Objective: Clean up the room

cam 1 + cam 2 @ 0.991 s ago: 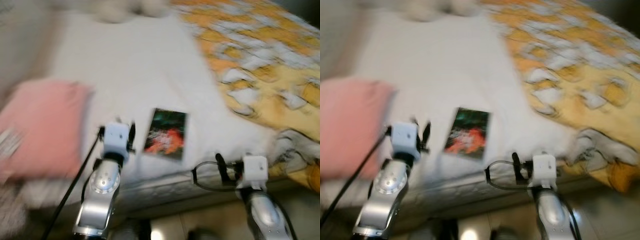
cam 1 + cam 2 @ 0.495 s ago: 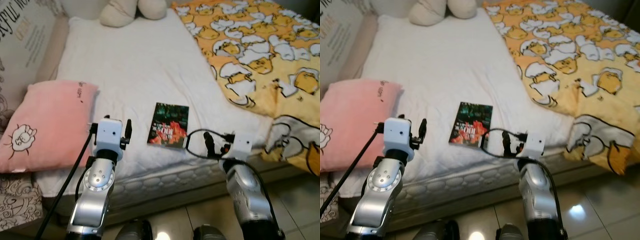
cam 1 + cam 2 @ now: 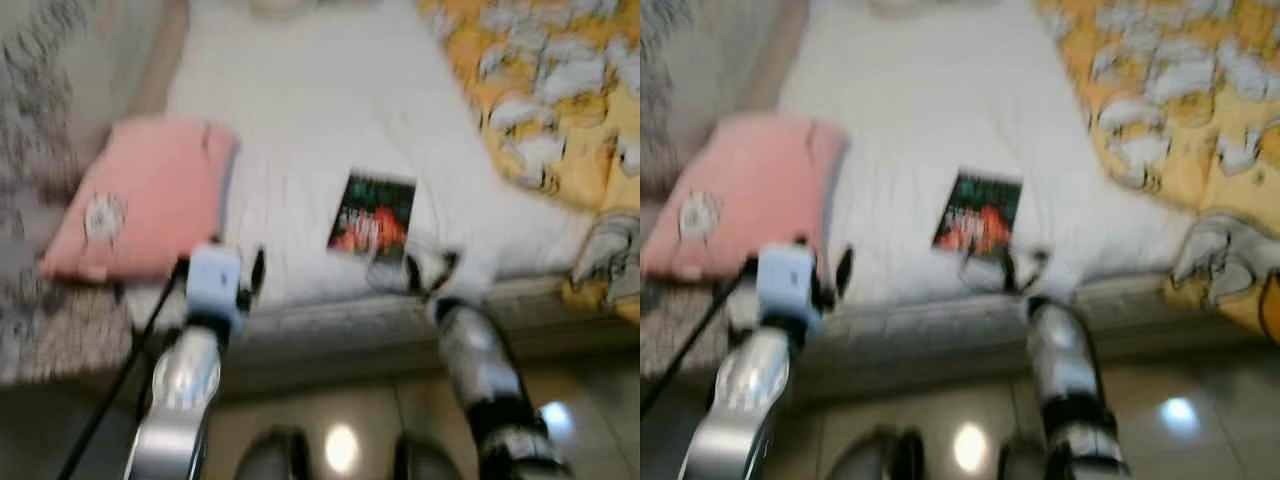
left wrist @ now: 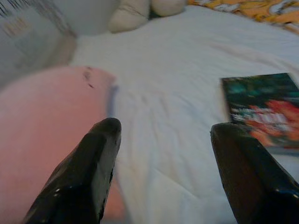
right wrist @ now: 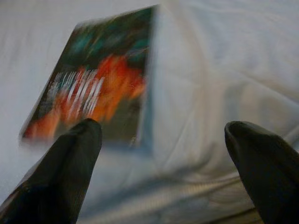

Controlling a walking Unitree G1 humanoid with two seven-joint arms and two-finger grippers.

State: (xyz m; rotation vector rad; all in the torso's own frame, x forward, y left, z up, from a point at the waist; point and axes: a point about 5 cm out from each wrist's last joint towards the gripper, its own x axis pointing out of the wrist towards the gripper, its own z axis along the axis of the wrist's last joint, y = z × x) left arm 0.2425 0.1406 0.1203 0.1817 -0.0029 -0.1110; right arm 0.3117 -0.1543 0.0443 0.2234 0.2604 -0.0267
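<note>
Reaching for the book point(image 3: 371, 215) at the mattress point(image 3: 320, 110) edge, the right gripper point(image 5: 163, 154), fingers spread, hangs at its five o'clock; next, straddle and pinch it.

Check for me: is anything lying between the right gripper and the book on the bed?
Nothing visible does. The right gripper is open at the mattress edge, and the book lies flat just beyond its fingertips, with bare white sheet between them. The pink pillow sits well off to the left, by the left gripper.
</note>
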